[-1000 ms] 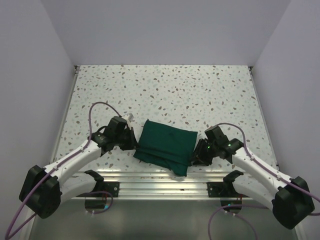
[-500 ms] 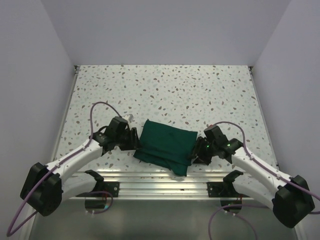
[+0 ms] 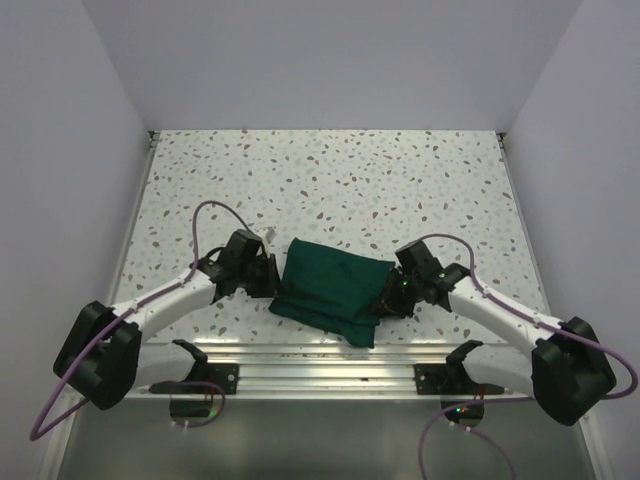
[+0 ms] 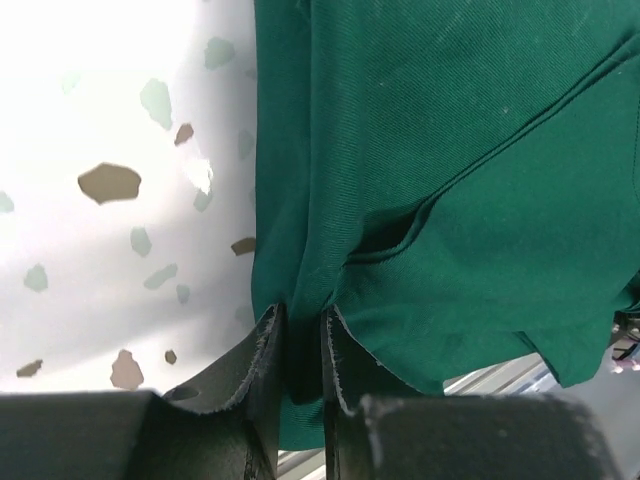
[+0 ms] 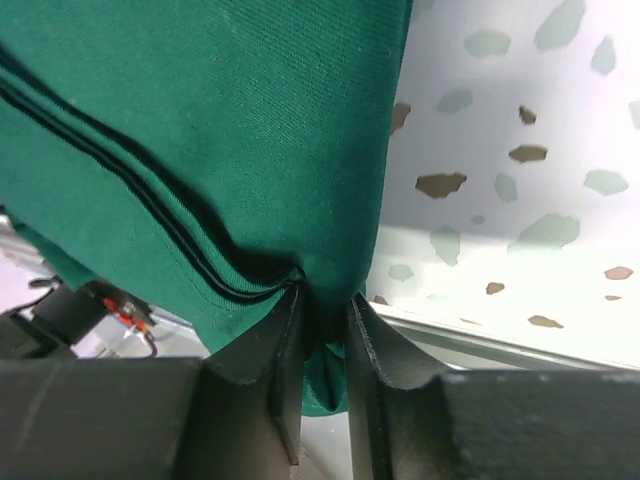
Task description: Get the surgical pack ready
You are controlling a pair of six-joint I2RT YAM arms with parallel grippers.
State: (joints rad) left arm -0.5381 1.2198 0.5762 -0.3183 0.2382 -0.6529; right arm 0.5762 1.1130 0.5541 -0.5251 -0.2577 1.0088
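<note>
In the top view I saw even, diffuse overhead light. The counter (image 3: 330, 170) was bright and sharp, with faint shadows under the arms. In the left wrist view the counter was washed out almost to white at upper left. The surgical pack (image 4: 450, 150) showed a crisp weave, but the left claw (image 4: 300, 320) was dark and blurred. The right claw (image 5: 325, 300) looked equally dark and soft.

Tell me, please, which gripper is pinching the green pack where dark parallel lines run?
The right gripper: dark lines across the surgical pack run into its pinch. The left gripper is shut on a plain fold.
</note>
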